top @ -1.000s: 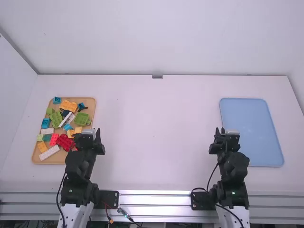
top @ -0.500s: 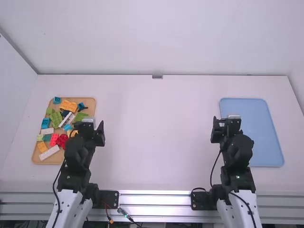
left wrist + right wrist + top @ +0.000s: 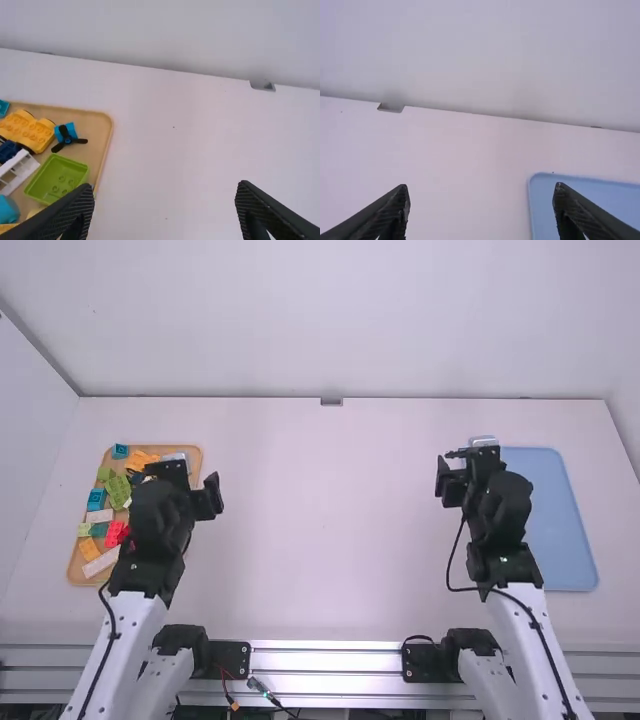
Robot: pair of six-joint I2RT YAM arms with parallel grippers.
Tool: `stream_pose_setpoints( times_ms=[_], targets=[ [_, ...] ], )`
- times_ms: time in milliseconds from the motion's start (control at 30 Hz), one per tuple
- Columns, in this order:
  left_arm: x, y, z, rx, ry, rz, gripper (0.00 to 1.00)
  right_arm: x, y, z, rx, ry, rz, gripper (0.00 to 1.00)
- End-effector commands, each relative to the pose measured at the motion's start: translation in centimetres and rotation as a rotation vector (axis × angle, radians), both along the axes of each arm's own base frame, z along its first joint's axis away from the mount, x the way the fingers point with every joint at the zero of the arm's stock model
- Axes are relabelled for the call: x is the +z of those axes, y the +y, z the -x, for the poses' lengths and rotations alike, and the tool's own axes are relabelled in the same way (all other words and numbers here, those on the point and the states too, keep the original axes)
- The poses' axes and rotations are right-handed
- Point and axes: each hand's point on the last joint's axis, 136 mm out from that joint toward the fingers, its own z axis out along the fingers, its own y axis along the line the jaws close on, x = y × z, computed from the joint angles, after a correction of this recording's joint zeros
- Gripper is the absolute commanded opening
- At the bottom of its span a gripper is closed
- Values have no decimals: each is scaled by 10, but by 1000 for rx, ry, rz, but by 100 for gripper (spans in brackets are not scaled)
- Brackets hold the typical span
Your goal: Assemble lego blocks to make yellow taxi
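Observation:
My left gripper point(image 3: 182, 478) is raised at the right part of the wooden tray point(image 3: 190, 452), over the blocks. In the left wrist view that gripper point(image 3: 165, 210) stands open with nothing between its fingers. The tray there holds a yellow car-like base point(image 3: 30, 131), a white block point(image 3: 18, 171), a green block point(image 3: 58, 178) and a blue block with a black propeller point(image 3: 68, 135). My right gripper point(image 3: 455, 470) is above the blue tray's left side; in the right wrist view this gripper point(image 3: 482, 210) is open and empty.
The blue tray point(image 3: 555, 515) lies at the right of the white table point(image 3: 330, 520). A wall runs along the table's far edge, with a small grey fitting point(image 3: 331, 401) at its middle. Red, pink and teal blocks share the wooden tray.
Both arms have moved away from their bases and risen. The left gripper now covers more of the wooden tray in the high view; the right gripper has come farther up the picture.

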Motion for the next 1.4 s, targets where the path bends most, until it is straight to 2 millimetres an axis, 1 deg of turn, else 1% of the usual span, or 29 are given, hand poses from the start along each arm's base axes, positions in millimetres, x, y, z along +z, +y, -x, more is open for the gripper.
stream_pose_setpoints(
  times_ms=[0, 67, 100, 233, 333, 433, 500, 600, 733, 767, 800, 867, 900, 967, 1000, 1033, 1067, 1100, 1133, 1167, 1200, 1233, 1267, 1300, 1367],
  targets=[
    [22, 8, -10, 44, -12, 33, 79, 13, 4, -12, 19, -7, 16, 79],
    [27, 9, -20, 37, 22, 14, 82, 11, 5, -20, 26, 17, 25, 83],
    [28, 8, -21, 33, 25, 6, 83, 11, 5, -21, 26, 20, 25, 83],
    [36, 9, -40, 14, 25, -32, 89, 8, 3, -34, 17, 48, 42, 89],
    [58, 14, -58, 51, -72, 16, 92, 7, 1, -43, 4, 59, 54, 92],
    [86, 16, -72, 72, -168, 59, 96, 5, 3, -50, 13, 71, 58, 95],
    [94, 18, -75, 84, -175, 62, 96, 5, 3, -52, 14, 74, 59, 97],
    [103, 37, -79, 239, -140, 142, 99, 5, 4, -57, 16, 74, 62, 98],
    [106, 55, -96, 330, -57, 147, 99, 6, 4, -60, 17, 71, 64, 99],
    [101, 63, -103, 373, -5, 176, 99, 6, 4, -61, 17, 71, 64, 99],
    [101, 63, -103, 373, -5, 176, 99, 6, 4, -61, 17, 71, 64, 99],
    [87, 83, -114, 445, 100, 206, 99, 6, 4, -60, 18, 71, 64, 99],
    [80, 89, -116, 472, 132, 219, 99, 6, 4, -60, 18, 71, 64, 99],
    [60, 114, -123, 570, 228, 268, 99, 6, 4, -61, 18, 71, 64, 99],
    [56, 118, -124, 584, 242, 273, 99, 6, 4, -61, 18, 71, 64, 99],
    [48, 129, -127, 616, 275, 286, 99, 6, 4, -61, 17, 70, 64, 99],
    [34, 146, -132, 672, 326, 317, 99, 6, 4, -61, 17, 70, 64, 99],
    [28, 151, -133, 684, 345, 329, 99, 6, 4, -61, 17, 70, 64, 99],
    [18, 159, -137, 696, 382, 349, 99, 6, 4, -61, 17, 70, 64, 99],
    [3, 167, -143, 694, 440, 388, 99, 6, 4, -61, 17, 71, 64, 99],
    [-6, 170, -145, 692, 477, 413, 99, 6, 4, -61, 17, 71, 64, 99],
    [-13, 173, -147, 691, 504, 433, 100, 6, 4, -61, 17, 71, 64, 99],
    [-25, 178, -149, 700, 549, 464, 99, 6, 4, -61, 17, 71, 64, 99],
    [-31, 181, -149, 716, 567, 473, 99, 6, 4, -61, 17, 71, 64, 99],
    [-54, 191, -148, 775, 634, 499, 99, 6, 4, -61, 17, 71, 64, 99]
  ],
)
